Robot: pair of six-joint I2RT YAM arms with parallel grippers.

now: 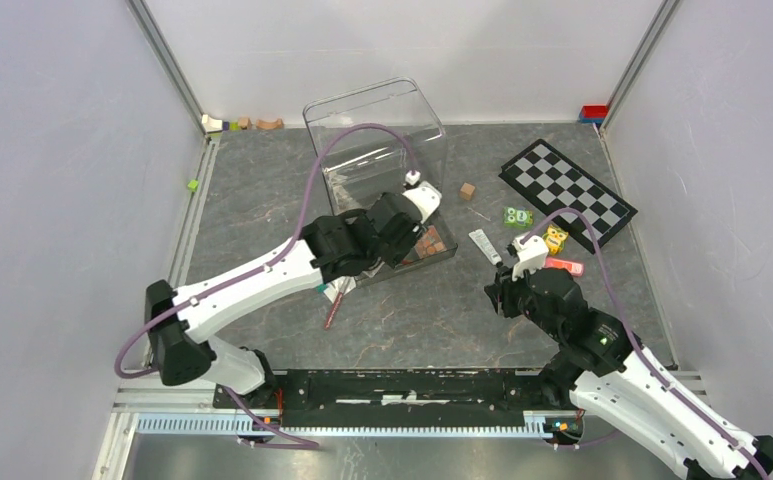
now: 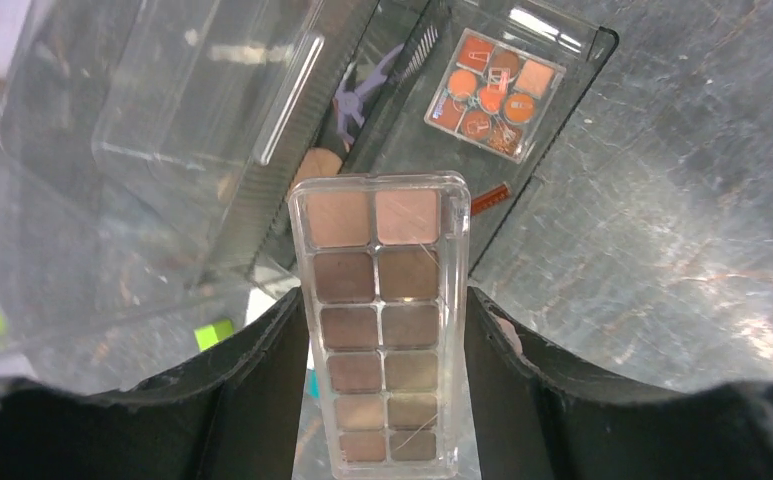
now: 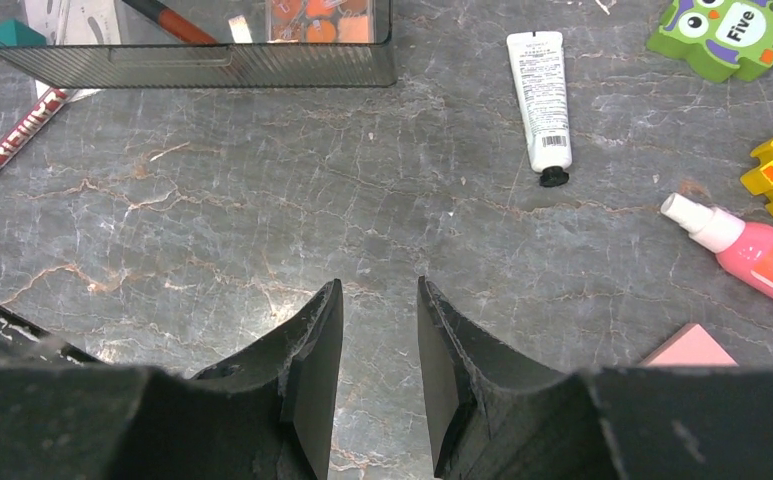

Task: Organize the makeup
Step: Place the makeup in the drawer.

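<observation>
While the left gripper (image 2: 382,296) pinches a brown eyeshadow palette (image 2: 380,340) by its long edges over the dark tray (image 3: 192,65) near the middle of the table (image 3: 212,220), the right gripper (image 3: 379,300) hangs nearer the right edge with its jaws partly spread and nothing between them. We judge that the smooth plastic case could slide out of that pinch. It could also come down on what lies in the tray and knock it about, or catch the tray wall or the clear box (image 1: 372,130) just behind. In the tray we count one orange palette (image 2: 494,92), one pair of lilac scissors (image 2: 362,95) and one peach sponge (image 2: 319,165). The held palette is one more, with twelve pans. Outside the tray we count one striped pencil (image 3: 17,135) by its near wall, and one white tube (image 3: 540,95) and one pink spray bottle (image 3: 752,245) toward the right edge.
</observation>
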